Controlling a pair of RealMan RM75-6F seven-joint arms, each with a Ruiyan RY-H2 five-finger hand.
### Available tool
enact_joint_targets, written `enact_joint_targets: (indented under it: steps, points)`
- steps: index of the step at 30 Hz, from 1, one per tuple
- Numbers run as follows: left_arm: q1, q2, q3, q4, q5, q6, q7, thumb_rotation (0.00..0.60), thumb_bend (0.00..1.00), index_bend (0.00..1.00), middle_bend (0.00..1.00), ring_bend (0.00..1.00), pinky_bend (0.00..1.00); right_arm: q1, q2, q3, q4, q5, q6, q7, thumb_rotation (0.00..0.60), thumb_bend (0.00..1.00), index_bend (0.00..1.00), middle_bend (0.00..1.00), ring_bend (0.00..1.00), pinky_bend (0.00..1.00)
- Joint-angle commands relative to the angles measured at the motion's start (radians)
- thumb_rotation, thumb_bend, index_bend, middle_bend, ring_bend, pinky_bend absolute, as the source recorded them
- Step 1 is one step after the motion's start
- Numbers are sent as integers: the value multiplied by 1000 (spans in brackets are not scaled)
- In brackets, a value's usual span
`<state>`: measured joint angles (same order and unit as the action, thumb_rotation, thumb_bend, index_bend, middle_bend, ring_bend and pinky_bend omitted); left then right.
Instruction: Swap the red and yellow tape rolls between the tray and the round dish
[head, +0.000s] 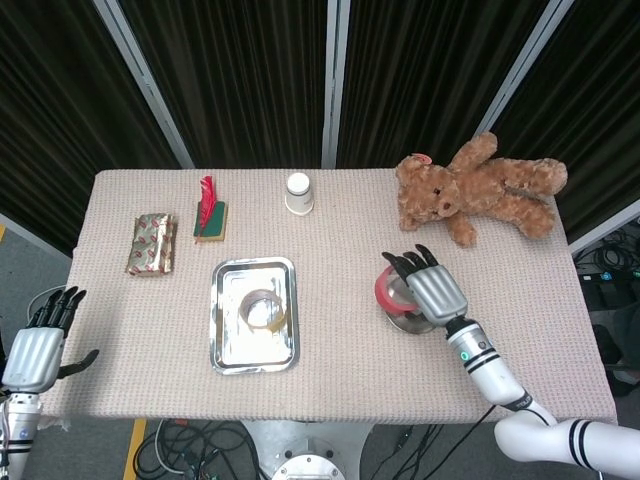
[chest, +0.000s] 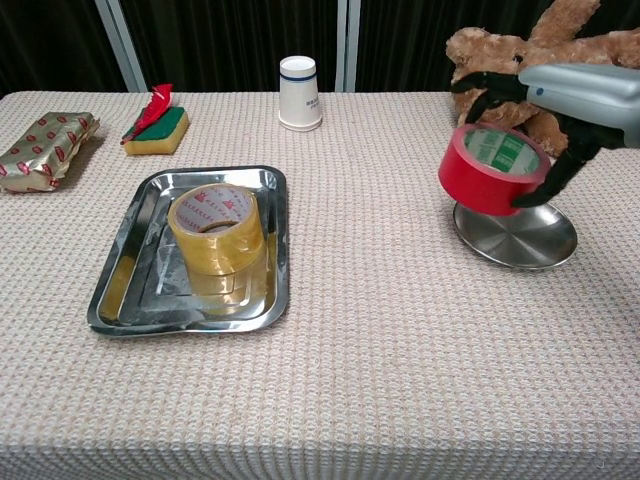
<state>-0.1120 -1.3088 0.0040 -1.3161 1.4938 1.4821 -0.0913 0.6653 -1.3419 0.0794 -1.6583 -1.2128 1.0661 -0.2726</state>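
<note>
L hand (head: 38, 345) sits off the table's L edge in head view, low, fingers apart, holding nothing; chest cam doesn't catch it.

On the tablecloth (chest: 380, 330), far L: gold-wrapped packet (chest: 45, 148), lying flat. Next R, near back edge: green/yellow sponge (chest: 160, 125) w/ a red wrapper (chest: 157, 101) lying on top. I can't read what the wrapper is.

Centre-L: steel tray (chest: 115, 296), rectangular. Yellow tape roll (chest: 216, 227) stands inside it on its flat side, hole up, toward the tray's back half. Nothing touching it.

Back centre: white paper cup (chest: 299, 93), upside down by the look of it, dark band near top.

R of centre: my R hand (chest: 560, 105) grips the red tape roll (chest: 490, 170), fingers wrapped over the far rim, thumb on the near side. Roll is off the cloth, tilted, green-printed inner core facing up toward chest cam. It hangs over the L part of the round dish (chest: 520, 238); in chest view the roll's lower edge overlaps the dish's back rim, can't tell if it's touching. Dish otherwise bare.

Far R, back: brown teddy bear (head: 480, 190) lying on the cloth behind the dish, apart from it.
</note>
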Motion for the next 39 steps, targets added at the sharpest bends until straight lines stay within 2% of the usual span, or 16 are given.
enact_joint_targets:
  steps: [1, 8, 13, 15, 18, 20, 21, 24, 30, 34, 39]
  points:
    - [2, 1, 0, -2, 2, -1, 2, 600, 153, 44, 26, 14, 199, -19, -12, -19, 33, -6, -3, 11, 600, 108, 0, 452, 125, 0]
    - [5, 2, -2, -1, 1, -9, 0, 600, 154, 43, 26, 14, 199, -27, -48, -17, 91, -4, -21, 7, 600, 109, 0, 449, 124, 0]
    - [7, -1, -3, 4, 3, -13, -3, 600, 154, 44, 26, 14, 199, -25, -48, -14, 92, 32, -51, -33, 600, 108, 0, 439, 124, 0]
    - [8, -1, -5, 5, 3, -12, -5, 600, 154, 43, 26, 14, 199, -23, -46, -13, 89, 47, -62, -49, 600, 108, 0, 407, 112, 0]
    - [9, 0, -7, 5, 4, -11, -7, 600, 154, 43, 26, 14, 199, -18, -39, -13, 83, 64, -87, -59, 600, 77, 0, 276, 40, 0]
    - [10, 1, -7, 4, 4, -12, -5, 600, 154, 43, 26, 14, 199, -13, -30, -14, 76, 79, -108, -70, 600, 22, 0, 81, 0, 0]
    - [10, 1, -8, 4, 4, -12, -5, 600, 154, 43, 26, 14, 199, -12, -27, -12, 72, 83, -111, -72, 600, 6, 0, 23, 0, 0]
    - [12, 2, -11, 3, 2, -12, -1, 600, 154, 43, 26, 14, 199, -24, -21, -8, 58, 65, -87, -57, 600, 0, 0, 0, 0, 0]
    - [11, 15, -14, -25, 2, -14, 33, 600, 154, 43, 26, 14, 195, -92, 60, -17, -38, -15, 33, -22, 600, 0, 0, 0, 0, 0]
    - [8, 27, -17, -50, 7, -13, 50, 600, 154, 43, 26, 14, 194, -212, 110, -57, -69, -131, 231, 24, 600, 0, 0, 0, 0, 0]
    - [-4, 28, -18, -61, 17, -26, 56, 600, 154, 43, 26, 13, 189, -416, 96, -145, 19, -219, 482, 86, 600, 0, 0, 0, 0, 0]
